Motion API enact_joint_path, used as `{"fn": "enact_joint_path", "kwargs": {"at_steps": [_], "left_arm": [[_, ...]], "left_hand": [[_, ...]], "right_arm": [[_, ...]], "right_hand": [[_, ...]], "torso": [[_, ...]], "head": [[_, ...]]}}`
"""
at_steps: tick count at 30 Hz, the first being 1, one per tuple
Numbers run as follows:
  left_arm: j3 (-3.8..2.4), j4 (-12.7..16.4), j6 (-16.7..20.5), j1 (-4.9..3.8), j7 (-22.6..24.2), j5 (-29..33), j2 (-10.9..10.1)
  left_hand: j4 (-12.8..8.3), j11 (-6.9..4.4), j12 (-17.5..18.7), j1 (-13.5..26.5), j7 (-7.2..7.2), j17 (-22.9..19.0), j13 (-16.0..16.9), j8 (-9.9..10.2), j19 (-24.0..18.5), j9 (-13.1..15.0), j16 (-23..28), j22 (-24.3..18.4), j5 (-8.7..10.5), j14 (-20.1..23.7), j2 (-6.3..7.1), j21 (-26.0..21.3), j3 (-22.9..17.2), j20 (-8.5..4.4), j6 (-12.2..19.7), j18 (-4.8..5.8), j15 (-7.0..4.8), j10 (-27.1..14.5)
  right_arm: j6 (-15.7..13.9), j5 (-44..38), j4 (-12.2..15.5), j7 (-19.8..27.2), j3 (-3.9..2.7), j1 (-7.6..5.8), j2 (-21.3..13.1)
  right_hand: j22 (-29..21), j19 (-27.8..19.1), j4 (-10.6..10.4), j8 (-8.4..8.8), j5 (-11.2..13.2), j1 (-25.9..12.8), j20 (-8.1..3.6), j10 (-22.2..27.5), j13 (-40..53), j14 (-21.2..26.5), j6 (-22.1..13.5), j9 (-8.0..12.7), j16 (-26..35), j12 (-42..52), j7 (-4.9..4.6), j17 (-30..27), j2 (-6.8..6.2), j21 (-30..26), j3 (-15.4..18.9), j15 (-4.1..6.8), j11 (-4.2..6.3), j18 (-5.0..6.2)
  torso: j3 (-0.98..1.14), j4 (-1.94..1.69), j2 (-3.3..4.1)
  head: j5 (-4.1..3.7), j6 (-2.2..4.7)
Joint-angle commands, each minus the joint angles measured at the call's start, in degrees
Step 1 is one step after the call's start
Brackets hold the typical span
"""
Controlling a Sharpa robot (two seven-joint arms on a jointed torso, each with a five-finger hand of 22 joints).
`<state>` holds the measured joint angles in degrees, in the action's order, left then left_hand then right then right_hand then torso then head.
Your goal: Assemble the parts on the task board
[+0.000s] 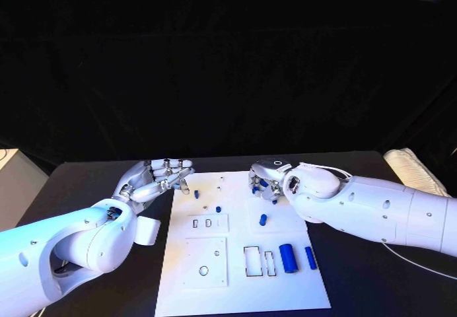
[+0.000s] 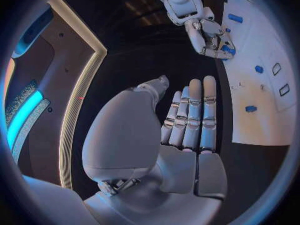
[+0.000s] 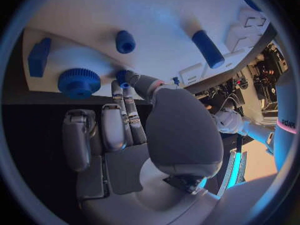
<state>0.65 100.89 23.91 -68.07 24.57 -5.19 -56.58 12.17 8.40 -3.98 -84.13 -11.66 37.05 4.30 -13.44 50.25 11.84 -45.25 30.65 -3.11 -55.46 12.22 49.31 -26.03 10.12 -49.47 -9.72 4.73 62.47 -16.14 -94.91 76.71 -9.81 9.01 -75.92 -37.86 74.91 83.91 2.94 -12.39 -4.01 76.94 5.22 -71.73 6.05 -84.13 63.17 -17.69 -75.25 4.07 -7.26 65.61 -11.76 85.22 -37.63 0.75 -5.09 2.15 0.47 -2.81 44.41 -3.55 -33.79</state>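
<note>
Head view has the right hand [image 1: 269,179] pinching a small blue peg [image 3: 122,77] at the board's [image 1: 238,290] far edge, left hand [image 1: 157,179] empty with fingers loose, so I'd lift straight before seating it.

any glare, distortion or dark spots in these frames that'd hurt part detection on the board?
Head view: task board evenly lit, parts crisp, background black; the right hand covers part of the far edge. Left wrist view: fisheye bends the board's edge, the left hand takes up the middle. Right wrist view: strong curvature, the blue gear looks soft near the rim.
</note>
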Motion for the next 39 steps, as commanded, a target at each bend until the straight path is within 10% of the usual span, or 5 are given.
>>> {"fn": "enact_joint_path", "kwargs": {"at_steps": [1, 19, 39], "left_arm": [[-0.05, 0.1, -0.8, -0.12, 0.2, 0.0, 0.0], [-0.05, -0.1, -0.9, -0.27, 0.2, 0.0, 0.0], [-0.05, 0.1, -1.1, -1.19, 0.0, 0.1, 0.1]], "left_hand": [[0.1, 0.11, 0.0, 0.3, -0.29, 0.0, 0.1, 0.3, -0.4, 0.1, -0.2, 0.0, 0.18, 0.4, -0.07, 0.3, -0.4, 0.12, -0.1, -0.66, 0.02, 0.1], [0.0, 0.09, 0.0, 0.2, -0.26, 0.0, 0.1, 0.3, -0.5, 0.1, -0.3, 0.2, 0.18, 0.4, -0.11, 0.5, -0.5, 0.13, -0.2, -0.68, 0.01, 0.1], [0.0, 0.09, 0.0, 0.2, -0.26, 0.0, 0.1, 0.3, -0.5, 0.1, -0.3, 0.2, 0.18, 0.4, -0.11, 0.5, -0.5, 0.13, -0.2, -0.68, 0.01, 0.1]], "right_arm": [[-5.3, -2.1, 0.8, -0.7, -0.1, -0.06, 0.1], [-12.6, -2.5, -3.5, -4.1, -0.45, -0.72, 6.7], [-12.2, -1.3, -9.2, -3.0, -0.45, -0.02, 11.8]], "right_hand": [[8.6, 2.8, 0.2, -0.26, -0.1, 1.1, -0.48, -2.2, 1.7, -1.6, 0.3, -0.1, -0.3, 0.8, 0.04, 0.0, 0.88, 0.4, 0.0, 0.48, 1.9, -0.62], [8.7, 2.9, 0.3, -0.16, -0.2, 0.8, -0.46, -1.8, 1.8, -1.6, 0.0, -0.2, -0.4, 0.4, -0.11, 0.0, 0.73, 0.6, -0.1, 0.47, 1.75, -0.66], [8.6, 2.8, 0.4, -0.02, -0.2, 0.4, -0.4, -1.5, 1.9, -1.7, -0.3, -0.3, -0.5, 0.2, -0.21, 0.0, 0.6, 0.5, -0.2, 0.37, 1.63, -0.63]], "torso": [[-0.07, -0.06, 0.09], [-0.24, -0.67, 0.69], [-0.81, -1.78, 1.66]], "head": [[0.05, 0.19], [-0.1, 0.63], [-0.55, 0.75]]}}
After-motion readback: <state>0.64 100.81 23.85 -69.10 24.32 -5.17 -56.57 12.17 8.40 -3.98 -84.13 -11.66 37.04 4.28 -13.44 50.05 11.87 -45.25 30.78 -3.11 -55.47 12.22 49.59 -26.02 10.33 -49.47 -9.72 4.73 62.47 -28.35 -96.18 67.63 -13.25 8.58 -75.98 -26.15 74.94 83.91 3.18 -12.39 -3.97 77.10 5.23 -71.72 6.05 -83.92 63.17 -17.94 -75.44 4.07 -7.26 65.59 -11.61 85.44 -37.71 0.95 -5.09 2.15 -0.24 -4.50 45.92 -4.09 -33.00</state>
